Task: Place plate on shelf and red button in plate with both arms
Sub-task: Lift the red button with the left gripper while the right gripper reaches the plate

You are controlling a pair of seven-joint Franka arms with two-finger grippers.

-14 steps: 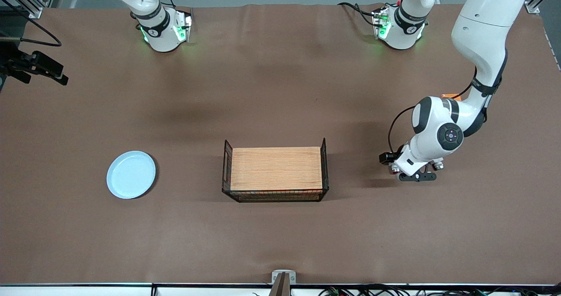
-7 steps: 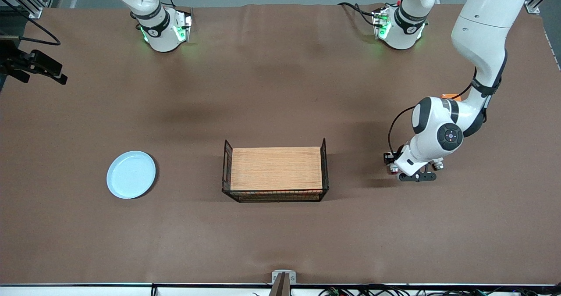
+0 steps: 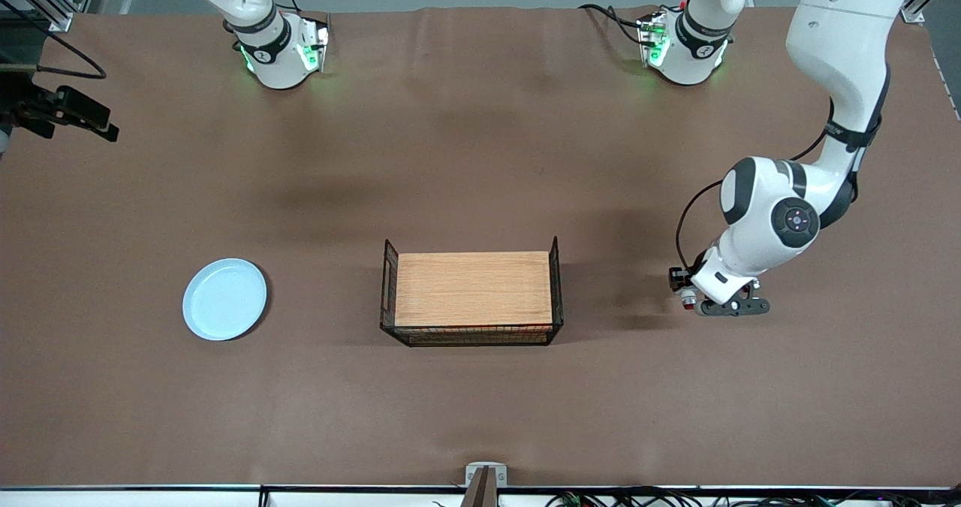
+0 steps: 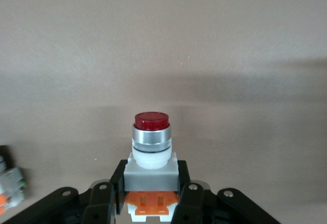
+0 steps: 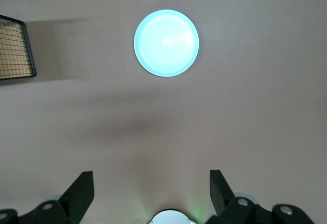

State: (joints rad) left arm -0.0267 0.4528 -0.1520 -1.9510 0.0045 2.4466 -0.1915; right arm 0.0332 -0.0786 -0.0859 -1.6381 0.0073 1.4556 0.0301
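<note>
Toward left arm's end of table, our left gripper (image 4: 152, 203) clamps red button (image 4: 151, 150) by its base, tip outward, likely for transfer. Our right gripper (image 5: 151, 193) waits high, fingers apart. Plate (image 3: 224, 299) lies toward right arm's end, untouched.

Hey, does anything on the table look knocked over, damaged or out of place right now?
Nothing stands out. The plate lies flat toward the right arm's end, the wire rack stands square mid-table, and the left pincer holds the red button cap down. The right pincer waits open, high above the table.
</note>
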